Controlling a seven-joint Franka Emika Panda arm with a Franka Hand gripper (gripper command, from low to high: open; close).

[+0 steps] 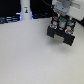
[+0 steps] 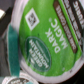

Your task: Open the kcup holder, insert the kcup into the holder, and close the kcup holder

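Observation:
The kcup (image 2: 47, 37) fills the wrist view: a green foil top with white lettering and a whitish rim, tilted and very close to the camera. In the exterior view my gripper (image 1: 61, 21) hangs at the upper right, directly over the kcup holder (image 1: 61, 34), a black boxy machine with light grey panels. The gripper looks shut on the kcup, which is too small to make out in the exterior view. One of my fingers is clearly visible at the left of the wrist view. I cannot tell whether the holder is open.
A tall white bottle-like post (image 1: 25, 11) stands at the back on the exterior view's left. The pale table (image 1: 30, 57) spreads in front of the holder. Dark clutter lines the back edge.

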